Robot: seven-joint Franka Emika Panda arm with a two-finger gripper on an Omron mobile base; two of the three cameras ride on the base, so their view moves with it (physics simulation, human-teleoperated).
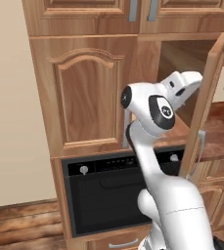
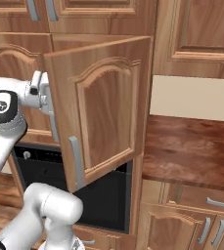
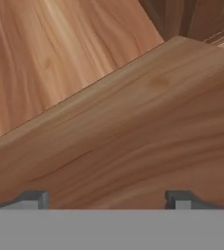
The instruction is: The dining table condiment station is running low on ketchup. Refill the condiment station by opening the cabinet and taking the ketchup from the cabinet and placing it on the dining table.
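Cabinet (image 1: 89,93), right door (image 2: 108,107) ajar, above black oven (image 1: 113,190)

wood cabinet (image 3: 133,136) panel, fingertips (image 3: 35,197) spread

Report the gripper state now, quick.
Gripper: open, fingers spread wide with nothing between them, facing bare wood inside the cabinet.
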